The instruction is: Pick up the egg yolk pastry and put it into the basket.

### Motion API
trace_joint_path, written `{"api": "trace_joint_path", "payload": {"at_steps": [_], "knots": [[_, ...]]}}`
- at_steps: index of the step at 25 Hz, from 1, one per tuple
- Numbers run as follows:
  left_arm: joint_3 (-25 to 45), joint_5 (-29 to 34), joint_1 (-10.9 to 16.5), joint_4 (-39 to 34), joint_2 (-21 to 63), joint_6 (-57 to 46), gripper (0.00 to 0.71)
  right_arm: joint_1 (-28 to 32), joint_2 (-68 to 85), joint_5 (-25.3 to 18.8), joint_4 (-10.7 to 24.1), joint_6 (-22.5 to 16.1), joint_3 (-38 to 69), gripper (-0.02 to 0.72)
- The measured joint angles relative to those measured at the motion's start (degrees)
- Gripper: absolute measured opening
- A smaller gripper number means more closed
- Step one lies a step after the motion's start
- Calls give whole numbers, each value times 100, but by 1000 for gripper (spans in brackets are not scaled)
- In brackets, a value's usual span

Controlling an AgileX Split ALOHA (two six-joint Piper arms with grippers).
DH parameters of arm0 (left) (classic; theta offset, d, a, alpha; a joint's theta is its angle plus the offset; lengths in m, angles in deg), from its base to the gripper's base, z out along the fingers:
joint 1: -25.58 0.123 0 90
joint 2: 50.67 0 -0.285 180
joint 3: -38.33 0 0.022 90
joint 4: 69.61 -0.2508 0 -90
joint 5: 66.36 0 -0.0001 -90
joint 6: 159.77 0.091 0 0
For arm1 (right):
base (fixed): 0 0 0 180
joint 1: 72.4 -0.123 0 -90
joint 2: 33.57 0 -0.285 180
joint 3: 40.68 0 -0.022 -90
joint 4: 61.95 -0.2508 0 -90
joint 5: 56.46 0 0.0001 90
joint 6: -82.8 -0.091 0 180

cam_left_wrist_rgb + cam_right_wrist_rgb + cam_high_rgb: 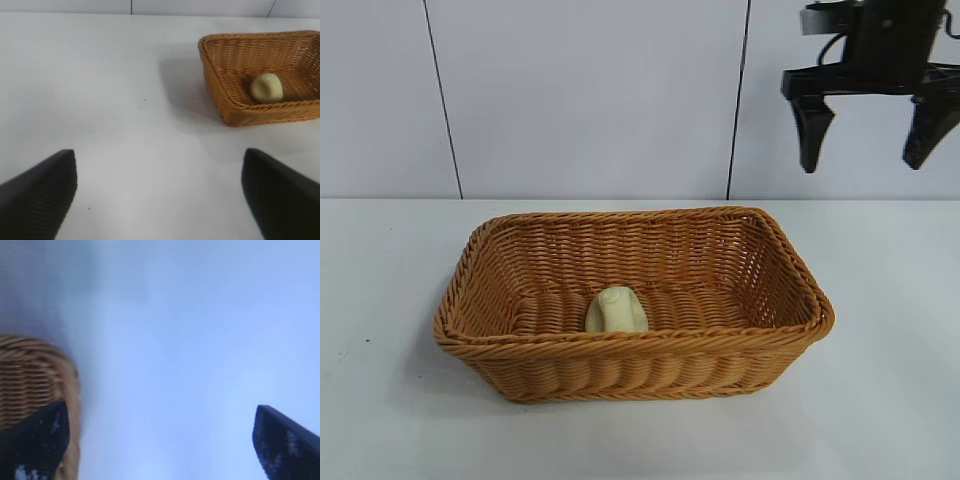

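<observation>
The egg yolk pastry is a small pale yellow dome lying on the floor of the orange-brown wicker basket, near its front wall. It also shows in the left wrist view, inside the basket. My right gripper is open and empty, raised high above the table to the right of the basket. In the right wrist view it hangs beside the basket's rim. My left gripper is open and empty over bare table, well away from the basket, and it does not show in the exterior view.
The white table surrounds the basket on all sides. A pale panelled wall stands behind the table.
</observation>
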Motion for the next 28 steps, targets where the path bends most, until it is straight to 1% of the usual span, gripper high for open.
{"api": "trace_joint_path", "payload": {"at_steps": [2,3,4,5,8,11,18,26,28], "knots": [[0,0,0,0,0,0,660,278,12,0,-10,23,8,694],[0,0,0,0,0,0,660,278,12,0,-10,23,8,694],[0,0,0,0,0,0,660,418,44,0,-36,58,63,694],[0,0,0,0,0,0,660,559,141,-2,-89,176,215,694],[0,0,0,0,0,0,660,628,440,-8,-141,364,671,694],[0,0,0,0,0,0,660,628,902,-21,-199,450,1309,694],[0,0,0,0,0,0,660,628,2605,-32,-272,461,2982,694],[0,0,0,0,0,0,660,628,5026,-47,-414,461,4739,694],[0,0,0,0,0,0,660,628,5665,71,-427,521,5171,694]]}}
